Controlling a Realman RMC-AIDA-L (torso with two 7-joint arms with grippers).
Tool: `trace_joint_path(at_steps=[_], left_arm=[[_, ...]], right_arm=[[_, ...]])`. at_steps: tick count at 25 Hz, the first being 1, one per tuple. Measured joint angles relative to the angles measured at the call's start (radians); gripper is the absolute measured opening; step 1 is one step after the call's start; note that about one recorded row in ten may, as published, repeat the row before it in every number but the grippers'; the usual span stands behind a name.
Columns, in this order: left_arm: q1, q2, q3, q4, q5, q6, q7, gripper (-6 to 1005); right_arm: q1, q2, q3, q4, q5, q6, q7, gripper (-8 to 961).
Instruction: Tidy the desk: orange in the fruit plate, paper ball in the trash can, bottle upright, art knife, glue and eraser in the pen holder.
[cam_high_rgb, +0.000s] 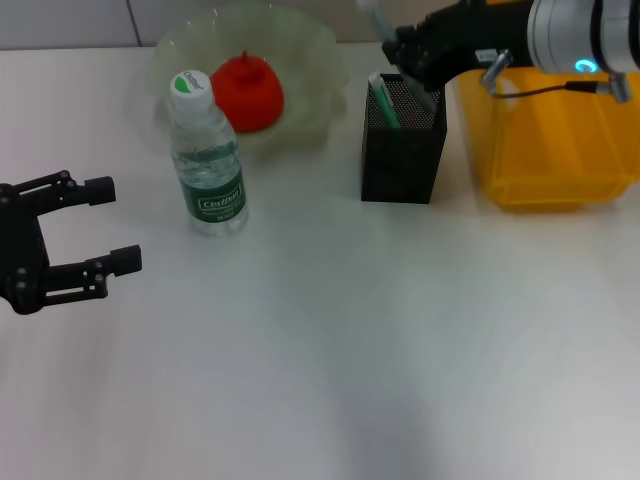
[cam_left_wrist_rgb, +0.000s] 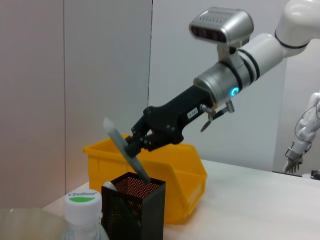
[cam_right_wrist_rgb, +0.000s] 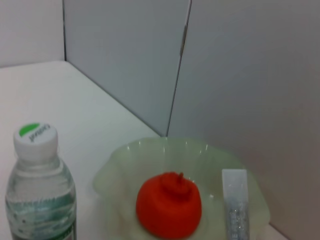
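We find the right gripper (cam_left_wrist_rgb: 134, 146) clenched on the glue (cam_left_wrist_rgb: 126, 155), lower end inside the pen holder (cam_high_rgb: 402, 150). The left gripper (cam_high_rgb: 112, 225) rests released, well apart from the upright bottle (cam_high_rgb: 205, 155).

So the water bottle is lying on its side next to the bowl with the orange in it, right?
Not quite: the water bottle stands upright, cap on top, as the head view shows. It is indeed next to the bowl with the orange in it.

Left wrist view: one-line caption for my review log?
Right pincer lowers a grey tool into the black mesh pen holder before the yellow bin.
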Motion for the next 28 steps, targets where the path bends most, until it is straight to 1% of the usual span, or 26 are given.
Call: trace_joint_path(at_steps=[1, 2, 6, 9, 10, 11, 12, 14, 15, 16, 17, 18, 19, 20, 22, 24, 27, 28], left_arm=[[0.0, 0.0, 0.0, 0.0, 0.0, 0.0, 0.0, 809], [-0.015, -0.001, 0.0, 0.0, 0.002, -0.001, -0.012, 809], [-0.018, 0.002, 0.001, 0.0, 0.002, -0.001, -0.013, 809], [-0.019, 0.003, 0.002, -0.001, 0.002, -0.001, -0.018, 809], [-0.021, 0.004, 0.004, -0.002, 0.002, -0.001, -0.024, 809], [-0.021, 0.004, 0.004, -0.002, 0.002, -0.001, -0.024, 809], [-0.023, 0.005, 0.008, -0.003, 0.003, 0.006, -0.039, 809], [-0.025, 0.007, 0.01, -0.006, 0.004, 0.011, -0.047, 809], [-0.025, 0.007, 0.01, -0.006, 0.004, 0.011, -0.047, 809], [-0.028, 0.011, 0.015, -0.012, 0.005, 0.017, -0.059, 809], [-0.028, 0.011, 0.015, -0.012, 0.005, 0.017, -0.059, 809], [-0.046, 0.035, 0.068, -0.062, 0.007, 0.029, -0.09, 809], [-0.052, 0.041, 0.082, -0.076, 0.007, 0.032, -0.093, 809], [-0.052, 0.041, 0.082, -0.076, 0.007, 0.032, -0.093, 809], [-0.066, 0.05, 0.11, -0.11, 0.01, 0.04, -0.088, 809], [-0.074, 0.051, 0.116, -0.123, 0.016, 0.049, -0.079, 809], [-0.088, 0.044, 0.116, -0.133, 0.026, 0.064, -0.066, 809], [-0.093, 0.039, 0.117, -0.133, 0.034, 0.064, -0.066, 809]], right_arm=[[0.0, 0.0, 0.0, 0.0, 0.0, 0.0, 0.0, 138], [0.004, 0.0, 0.001, 0.017, 0.0, 0.0, -0.007, 140], [0.018, -0.001, 0.021, 0.068, 0.001, -0.007, -0.035, 151], [0.015, -0.001, 0.056, 0.066, 0.02, -0.043, -0.066, 159], [0.001, -0.001, 0.099, 0.04, 0.058, -0.099, -0.098, 162], [0.001, -0.001, 0.099, 0.04, 0.058, -0.099, -0.098, 206], [-0.008, -0.001, 0.12, 0.025, 0.076, -0.135, -0.113, 250], [-0.036, -0.001, 0.17, -0.014, 0.132, -0.235, -0.157, 337], [-0.075, -0.001, 0.204, -0.044, 0.2, -0.341, -0.22, 381], [-0.075, -0.001, 0.204, -0.044, 0.2, -0.341, -0.22, 413], [-0.098, -0.001, 0.214, -0.058, 0.232, -0.389, -0.252, 444], [-0.123, -0.001, 0.222, -0.069, 0.265, -0.443, -0.286, 476], [-0.146, -0.001, 0.226, -0.077, 0.288, -0.49, -0.315, 508], [-0.168, -0.001, 0.228, -0.082, 0.304, -0.529, -0.344, 539], [-0.202, -0.001, 0.229, -0.078, 0.314, -0.595, -0.39, 604], [-0.229, 0.0, 0.228, -0.053, 0.314, -0.647, -0.442, 669], [-0.25, 0.0, 0.232, 0.009, 0.319, -0.681, -0.518, 768], [-0.254, -0.001, 0.234, 0.03, 0.32, -0.686, -0.543, 768]])
